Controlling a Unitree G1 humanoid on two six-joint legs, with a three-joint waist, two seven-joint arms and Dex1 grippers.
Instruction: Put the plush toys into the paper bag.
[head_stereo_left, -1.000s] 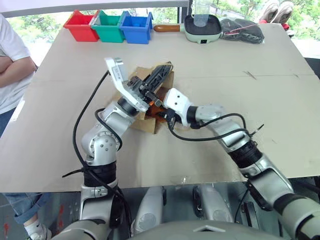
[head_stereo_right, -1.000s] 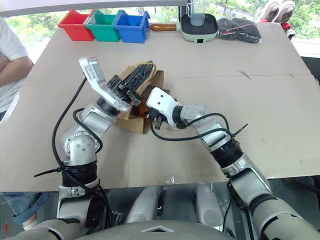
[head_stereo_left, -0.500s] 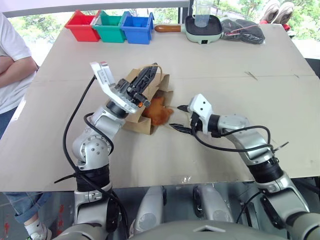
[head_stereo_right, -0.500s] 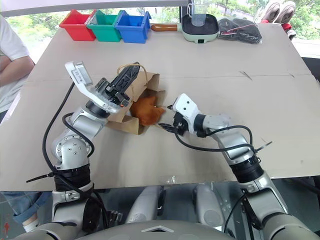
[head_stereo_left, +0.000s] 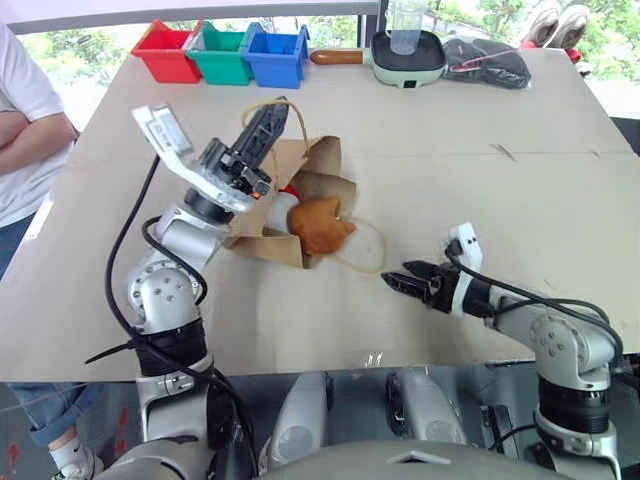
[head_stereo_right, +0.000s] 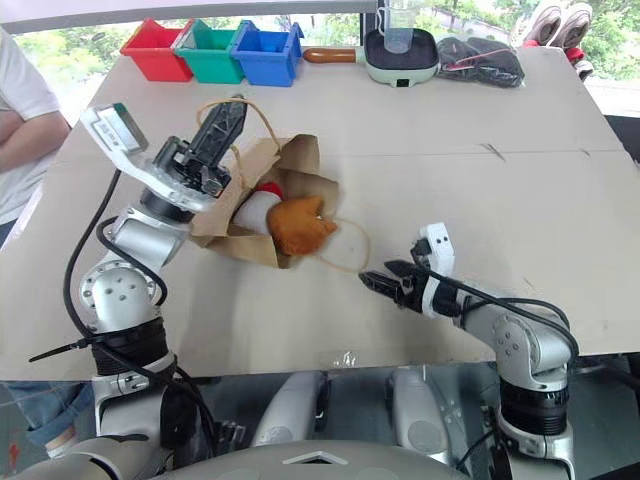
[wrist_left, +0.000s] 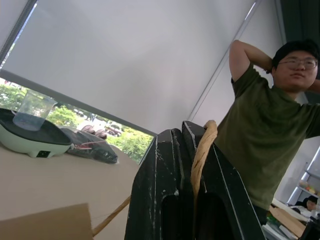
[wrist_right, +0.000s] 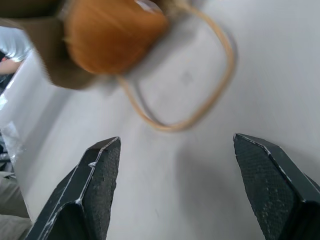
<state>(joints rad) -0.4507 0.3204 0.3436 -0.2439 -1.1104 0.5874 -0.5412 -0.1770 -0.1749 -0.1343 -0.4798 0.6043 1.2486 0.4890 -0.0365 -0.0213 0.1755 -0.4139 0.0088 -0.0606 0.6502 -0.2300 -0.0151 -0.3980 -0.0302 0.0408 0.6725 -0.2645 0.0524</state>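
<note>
The brown paper bag (head_stereo_left: 322, 156) lies on its side on the table, mouth toward the right. My left gripper (head_stereo_left: 272, 112) hangs above it, shut on one tan cord handle (wrist_left: 202, 156) and holding it up. The orange-brown plush toy (head_stereo_left: 320, 226) sits in the bag's mouth, partly outside it. Just behind it, inside the bag, lies the white plush toy (head_stereo_right: 252, 212) with a red top. The bag's other handle (head_stereo_left: 366, 251) lies looped on the table. My right gripper (head_stereo_left: 401, 277) hovers low near the front edge, right of the bag, open and empty, pointing at the orange toy (wrist_right: 112, 32).
Red (head_stereo_left: 164, 50), green (head_stereo_left: 219, 52) and blue (head_stereo_left: 272, 54) bins line the far edge, beside a pale green pan (head_stereo_left: 404, 55) and a black pouch (head_stereo_left: 484, 60). A person in white (head_stereo_left: 25, 120) stands at the table's left side. Another person (wrist_left: 265, 135) appears in the left wrist view.
My right gripper let go of the orange toy at the bag's mouth, opened, and drew back to the right and toward the front edge. My left gripper shifted left with the handle.
</note>
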